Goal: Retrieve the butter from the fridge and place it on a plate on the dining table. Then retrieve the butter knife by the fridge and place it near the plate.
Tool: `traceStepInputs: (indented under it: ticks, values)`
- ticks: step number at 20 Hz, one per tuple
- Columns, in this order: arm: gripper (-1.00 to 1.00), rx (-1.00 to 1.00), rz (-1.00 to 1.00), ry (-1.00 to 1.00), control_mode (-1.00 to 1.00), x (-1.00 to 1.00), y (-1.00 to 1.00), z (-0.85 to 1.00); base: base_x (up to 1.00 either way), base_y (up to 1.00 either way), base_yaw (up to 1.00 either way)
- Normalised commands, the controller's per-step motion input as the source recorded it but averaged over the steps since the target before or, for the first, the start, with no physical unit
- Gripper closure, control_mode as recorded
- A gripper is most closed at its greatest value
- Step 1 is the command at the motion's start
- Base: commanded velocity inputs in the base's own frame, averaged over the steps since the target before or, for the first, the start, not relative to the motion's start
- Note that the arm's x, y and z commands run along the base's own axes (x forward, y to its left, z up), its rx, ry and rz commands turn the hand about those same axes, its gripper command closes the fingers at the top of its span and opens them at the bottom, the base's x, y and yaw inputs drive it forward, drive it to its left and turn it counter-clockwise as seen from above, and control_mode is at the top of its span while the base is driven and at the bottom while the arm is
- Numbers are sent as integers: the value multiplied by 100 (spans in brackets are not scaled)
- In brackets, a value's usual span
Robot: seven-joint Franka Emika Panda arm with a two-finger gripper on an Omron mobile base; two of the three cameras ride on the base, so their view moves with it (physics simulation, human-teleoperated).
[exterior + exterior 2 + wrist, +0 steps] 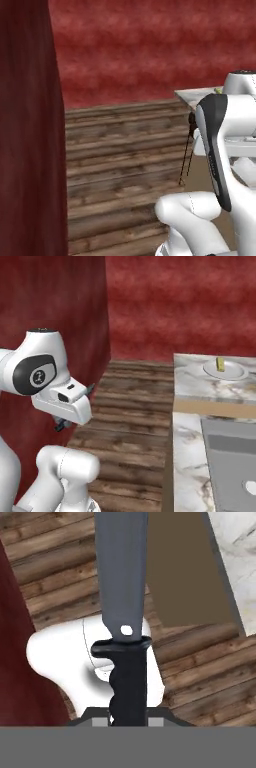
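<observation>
Gripper (pixel 128 719) clamps the butter knife (pixel 122 612) by its black handle (butter (pixel 220 364) sits on the plate (pixel 226 371))

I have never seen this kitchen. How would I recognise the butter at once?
Look in the right base view for the dining table, the marble-topped island by the red wall. Near its far end sits a round white plate. The butter is the small yellow stick on that plate, the sole yellow thing there.

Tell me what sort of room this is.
Probably a kitchen with a dining spot: a marble-topped dining table carries a plate with butter, a grey inset panel lies in the marble nearer the robot, and the floor is wood plank.
</observation>
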Motion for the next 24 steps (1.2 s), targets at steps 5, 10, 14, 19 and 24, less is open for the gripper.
traceStepInputs:
  ticks: [5, 10, 14, 19, 24]
  values:
    - [100, 0, 0, 0, 100, 0, 0, 0, 100, 78, -55]
    - [100, 0, 0, 0, 100, 0, 0, 0, 78, 100, -31]
    - [100, 0, 0, 0, 100, 0, 0, 0, 99, 63, -19]
    - [100, 0, 0, 0, 100, 0, 0, 0, 100, 7, -17]
    - [100, 0, 0, 0, 100, 0, 0, 0, 100, 1, -14]
